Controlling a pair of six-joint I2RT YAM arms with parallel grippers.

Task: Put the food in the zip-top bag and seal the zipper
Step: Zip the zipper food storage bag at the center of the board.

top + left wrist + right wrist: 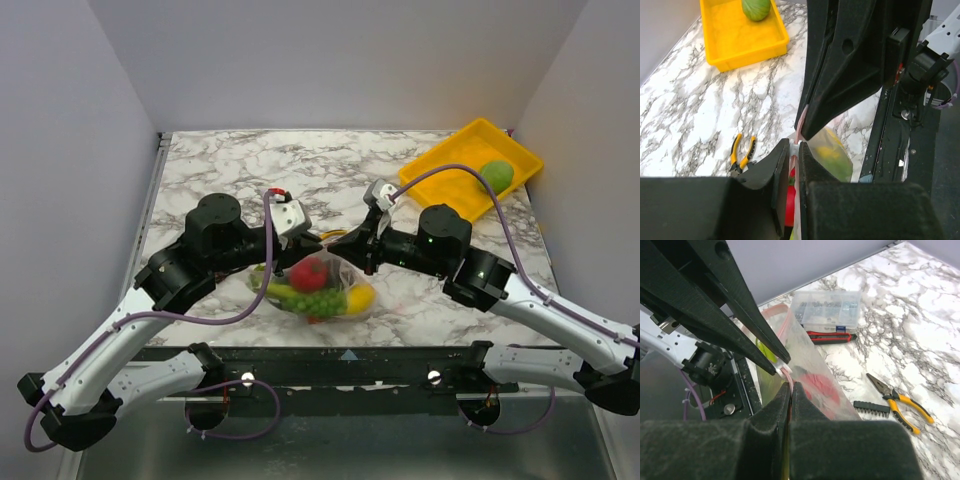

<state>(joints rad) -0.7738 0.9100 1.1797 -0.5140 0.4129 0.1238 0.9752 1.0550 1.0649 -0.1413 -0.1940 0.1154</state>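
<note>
The zip-top bag (322, 288) hangs just above the marble table between my two arms. Inside it show a red fruit (309, 273), green pieces (318, 300) and a yellow piece (360, 297). In the left wrist view my left gripper (796, 150) is shut on the white slider of the pink zipper (801, 125). Right beside it my right gripper (790, 385) pinches the zipper (786, 371) shut. The two sets of fingertips nearly touch along the bag's (812, 365) top edge.
A yellow tray (450, 186) at the back right holds a green round fruit (497, 176). Yellow-handled pliers (901, 401), a black bit strip (871, 407), a red-and-black tool (830, 336) and a clear plastic box (827, 309) lie on the table behind the bag.
</note>
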